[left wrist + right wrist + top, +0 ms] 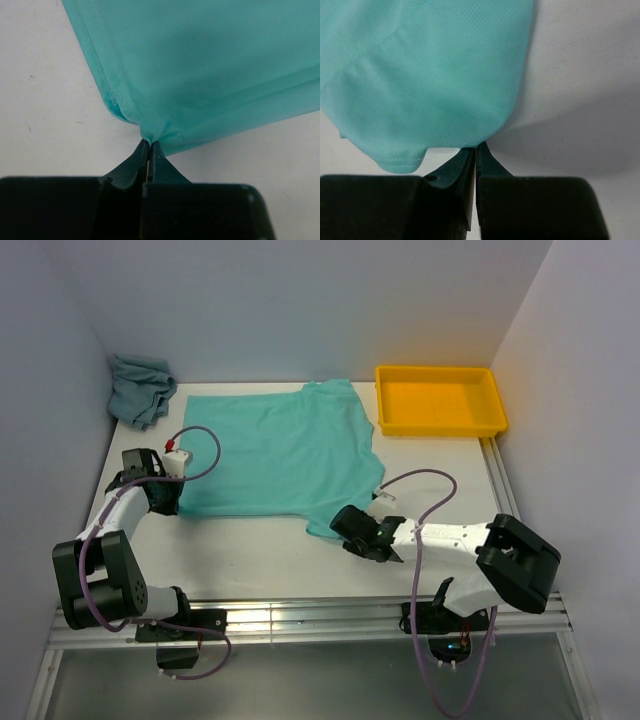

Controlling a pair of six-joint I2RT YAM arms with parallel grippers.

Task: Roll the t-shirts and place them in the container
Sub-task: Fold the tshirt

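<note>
The mint-green t-shirt [275, 450] lies spread flat on the white table [260, 560]. My left gripper [175, 505] is shut on its near left corner; in the left wrist view the closed fingertips [150, 144] pinch the bunched hem corner of the shirt [210, 65]. My right gripper [338, 522] is shut on the shirt's near right edge; in the right wrist view the closed tips [476, 146] hold the cloth [435, 75] slightly lifted, casting a shadow on the table. The blue-grey teal t-shirt [140, 388] lies crumpled at the back left corner, away from both grippers.
A yellow tray [492, 410] stands at the back right, beside the mint shirt's sleeve. Walls close in the table at the back, left and right. A metal rail runs along the near edge by the arm bases.
</note>
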